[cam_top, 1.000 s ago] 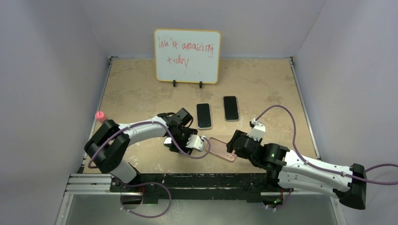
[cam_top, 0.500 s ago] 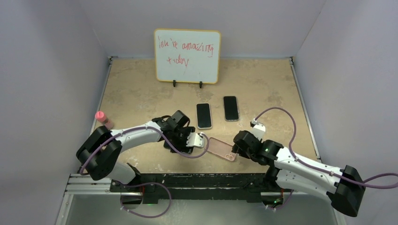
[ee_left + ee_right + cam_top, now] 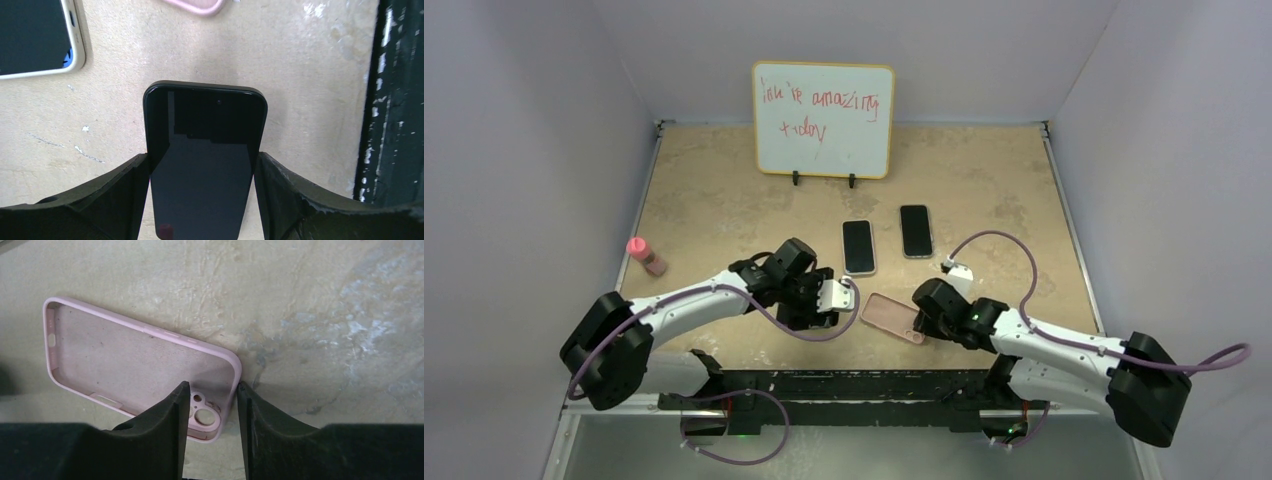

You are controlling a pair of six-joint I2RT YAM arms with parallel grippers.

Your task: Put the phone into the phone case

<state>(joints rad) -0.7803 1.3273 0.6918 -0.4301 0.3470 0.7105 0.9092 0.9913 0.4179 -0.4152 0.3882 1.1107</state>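
My left gripper is shut on a black phone, screen toward the camera, held a little above the table. In the top view that gripper sits just left of the empty pink phone case. The case lies flat, open side up. My right gripper is narrowly open and straddles the case's camera-hole end: one finger is over the inside, the other is at the outer wall. In the top view the right gripper is at the case's right end.
Two more phones lie beyond the grippers: one in a cream case, one dark. A whiteboard stands at the back. A pink-capped bottle stands at the left. The black rail runs along the near edge.
My left gripper with the phone has risen slightly. The right arm has stretched lower. The case has barely moved.
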